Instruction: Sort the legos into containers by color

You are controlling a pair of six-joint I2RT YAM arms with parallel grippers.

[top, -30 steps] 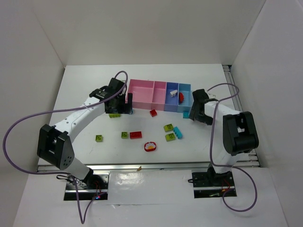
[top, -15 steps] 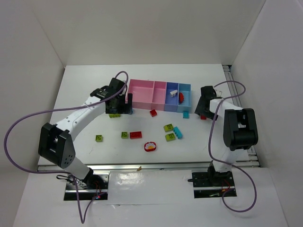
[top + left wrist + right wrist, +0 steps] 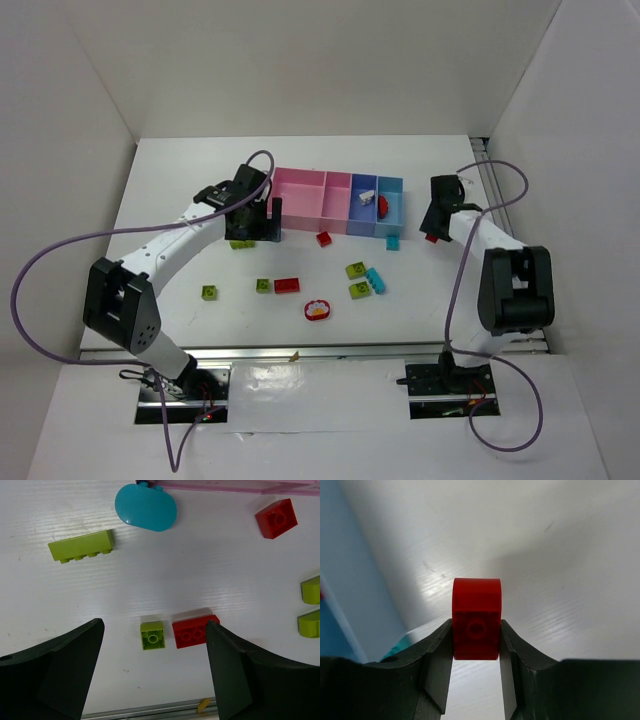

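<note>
Red brick [image 3: 476, 625] is now pinched in the right gripper [image 3: 476, 647], carried right of the bins [image 3: 300, 214], ready for sorting; left gripper [image 3: 154, 629] hangs wide open.

A white table [image 3: 170, 170] stands boxed in by plain white walls [image 3: 330, 60] along its left, far and right edges. A metal rail [image 3: 380, 349] lines the near edge, where a small tan scrap [image 3: 294, 355] lies near the middle.
</note>
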